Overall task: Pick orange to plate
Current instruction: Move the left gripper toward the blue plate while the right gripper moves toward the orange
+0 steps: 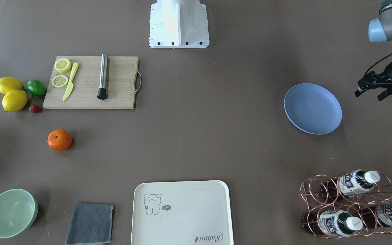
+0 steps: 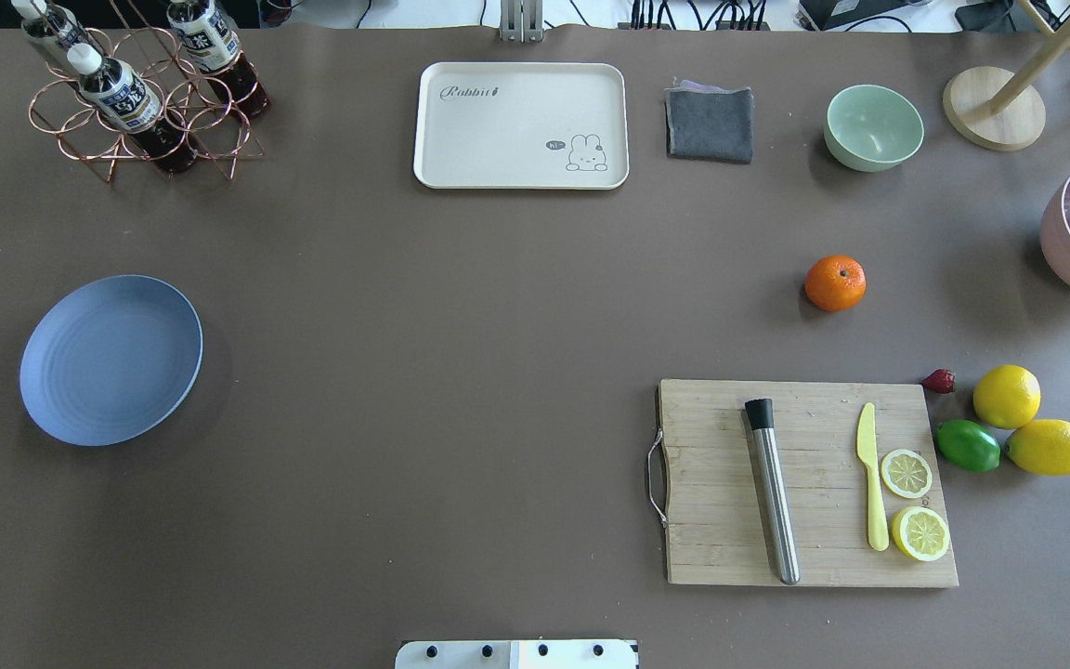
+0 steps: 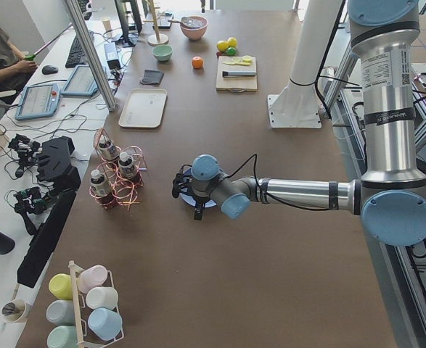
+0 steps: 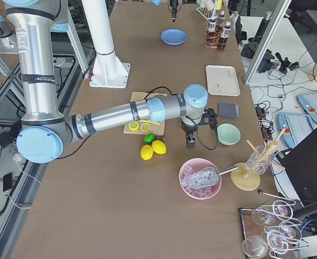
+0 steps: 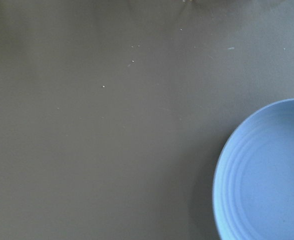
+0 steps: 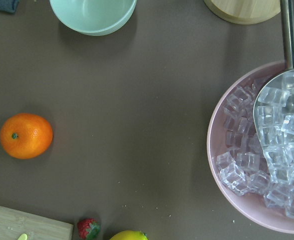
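The right pincer [image 4: 191, 141] hangs over the bench [image 2: 498, 325], pointing down above the bare stretch between the orange [image 6: 26, 136] and the pink bowl of ice [image 6: 212, 145]. Its fingers show in no close view, but it is spread. The left pincer [image 1: 370, 89] hovers at the other end, just beside the plate [image 1: 312, 108]. It is spread too.

The orange sits alone on the bench, stem dot up, near the cutting board [image 2: 809, 481] and apart from the green bowl [image 6: 93, 14] and the strawberry [image 6: 88, 228]. Nothing touches it. The plate lies bare, well apart from it, at the opposite end of the bench.

The step in hand looks like the left pincer's approach to the plate. To pick the fruit well, the right pincer should shift sideways until the orange is centred beneath it, then stay spread wider than the fruit before coming down. A round fruit will likely roll if one finger meets it first, so both fingers should close level on its widest part with a mild squeeze. There is free room all round, so any finger direction should work. The carry is long, and the plate may lie beyond the right arm's easy reach, so a pass to the left pincer may be needed.
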### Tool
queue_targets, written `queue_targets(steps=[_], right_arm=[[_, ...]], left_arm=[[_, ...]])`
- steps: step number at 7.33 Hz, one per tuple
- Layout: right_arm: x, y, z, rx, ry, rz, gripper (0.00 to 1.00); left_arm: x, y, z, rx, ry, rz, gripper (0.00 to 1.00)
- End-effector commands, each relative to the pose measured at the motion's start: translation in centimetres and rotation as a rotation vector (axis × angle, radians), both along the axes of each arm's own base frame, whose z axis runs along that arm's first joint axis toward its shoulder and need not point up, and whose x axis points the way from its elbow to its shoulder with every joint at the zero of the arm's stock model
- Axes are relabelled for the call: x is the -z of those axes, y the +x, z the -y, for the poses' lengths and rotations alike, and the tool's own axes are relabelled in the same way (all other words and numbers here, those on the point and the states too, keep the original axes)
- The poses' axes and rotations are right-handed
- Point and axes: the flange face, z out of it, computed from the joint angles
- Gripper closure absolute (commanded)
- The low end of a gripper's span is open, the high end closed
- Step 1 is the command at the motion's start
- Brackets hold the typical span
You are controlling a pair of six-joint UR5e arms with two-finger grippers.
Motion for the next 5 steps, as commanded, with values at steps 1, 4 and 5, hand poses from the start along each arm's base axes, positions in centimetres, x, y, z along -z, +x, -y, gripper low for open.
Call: queue_targets(steps=[1, 4, 5], right_arm=[[0.4, -0.5, 0.1, 0.002, 0.000, 0.000, 0.00], [0.5, -1.0, 0.2, 0.002, -0.011, 0.001, 0.00], [0.5, -1.4, 0.2, 0.004, -0.015, 0.001, 0.00]], left_arm=[[-2.4, 3.5, 0.2, -0.027, 0.010, -0.004, 0.13], [-3.5, 4.0, 0.8, -0.025, 0.024, -0.026, 0.45], [-3.3, 4.1, 0.8, -0.022, 0.020, -0.031, 0.56]])
